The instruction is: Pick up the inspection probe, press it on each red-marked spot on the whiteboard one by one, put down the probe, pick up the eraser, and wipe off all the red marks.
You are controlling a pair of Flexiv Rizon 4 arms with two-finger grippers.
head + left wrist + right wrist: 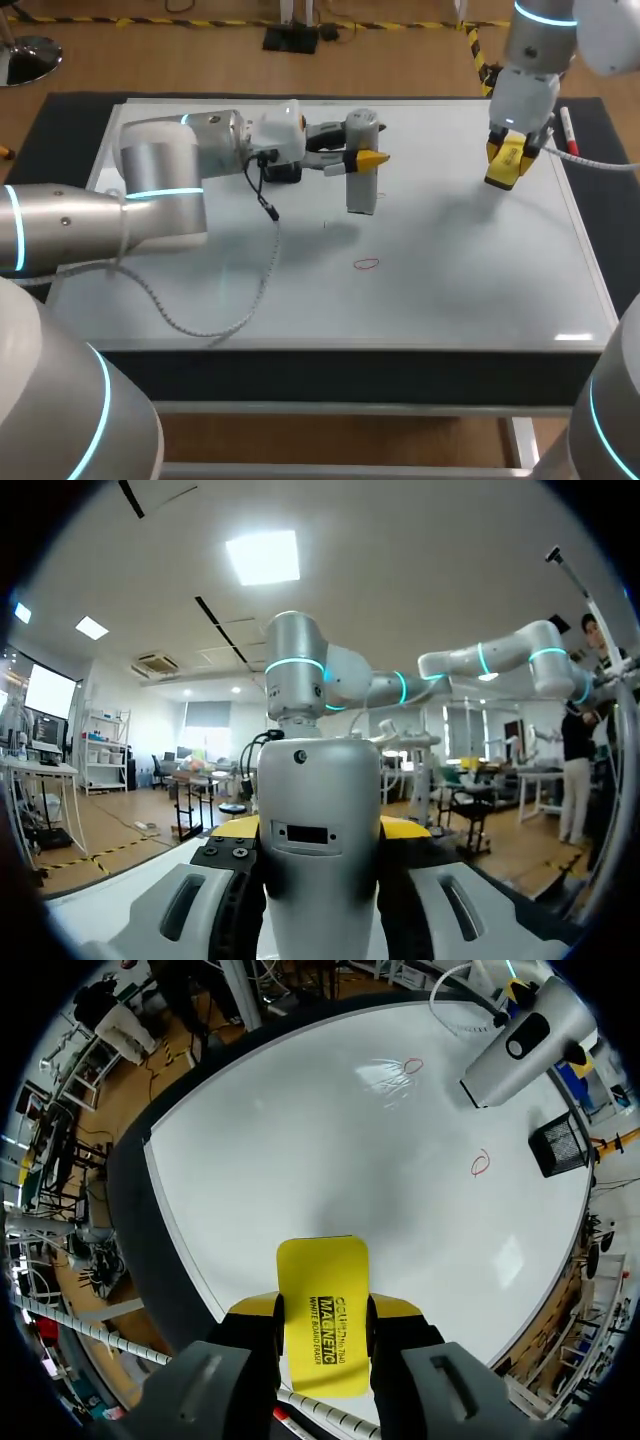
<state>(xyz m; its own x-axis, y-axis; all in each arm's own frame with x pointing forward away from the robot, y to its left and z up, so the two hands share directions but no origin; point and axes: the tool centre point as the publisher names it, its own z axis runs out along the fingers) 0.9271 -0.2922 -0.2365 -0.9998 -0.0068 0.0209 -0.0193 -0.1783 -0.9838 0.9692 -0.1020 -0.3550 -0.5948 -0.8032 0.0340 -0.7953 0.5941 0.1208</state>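
Observation:
My left gripper (358,158) is shut on the silver inspection probe (362,185), which stands roughly upright over the middle of the whiteboard (470,280). Its lower end is well above the surface. In the left wrist view the probe (318,850) fills the space between the fingers of the left gripper (320,830). A red mark (367,264) lies in front of the probe. The right wrist view shows two red marks (481,1163) (412,1064) and the probe (520,1040). My right gripper (508,160) (322,1310) is shut on the yellow eraser (502,172) (322,1270) above the board's far right.
A red marker pen (568,130) lies at the board's right edge, just to the right of the right gripper. A grey cable (200,325) from the left arm trails over the board's left part. A black mat (60,110) surrounds the board.

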